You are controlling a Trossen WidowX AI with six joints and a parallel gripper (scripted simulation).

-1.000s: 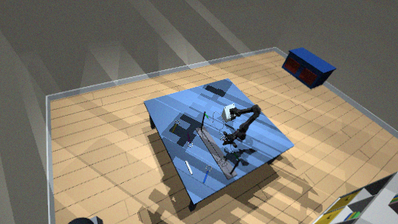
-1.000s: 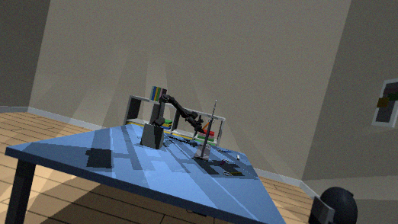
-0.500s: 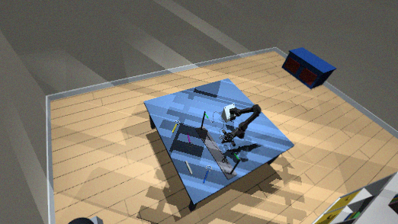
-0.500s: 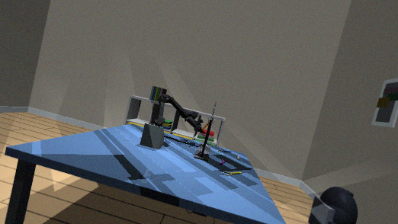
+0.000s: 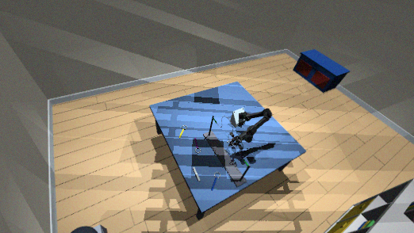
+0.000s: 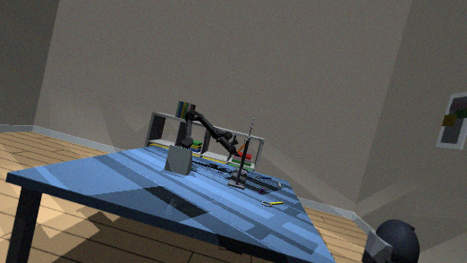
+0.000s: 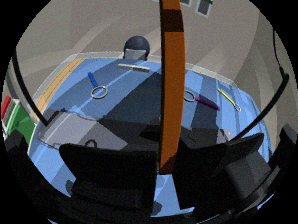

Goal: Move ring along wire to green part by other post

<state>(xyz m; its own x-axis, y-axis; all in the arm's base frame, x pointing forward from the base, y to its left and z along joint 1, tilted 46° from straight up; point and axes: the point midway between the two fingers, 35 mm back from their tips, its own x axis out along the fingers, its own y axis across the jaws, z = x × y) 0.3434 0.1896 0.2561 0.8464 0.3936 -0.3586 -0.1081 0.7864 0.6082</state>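
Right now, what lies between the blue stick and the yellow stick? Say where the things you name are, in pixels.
The purple stick (image 5: pixel 196 143) (image 7: pixel 207 103), with its ring, lies between the blue stick (image 5: pixel 214 183) (image 7: pixel 93 80) and the yellow one (image 5: pixel 182 132) (image 7: pixel 226 96). The wrist view shows it.

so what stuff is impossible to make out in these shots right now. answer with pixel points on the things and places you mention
- Ring on the orange handle (image 7: pixel 173 95): outside the wrist view's top edge; too small in the top view.
- Whether the wire passes through that ring: too small in the top and exterior views.
- Handle's lower end: hidden between the end effector's (image 7: pixel 167 172) dark fingers, wrist view.
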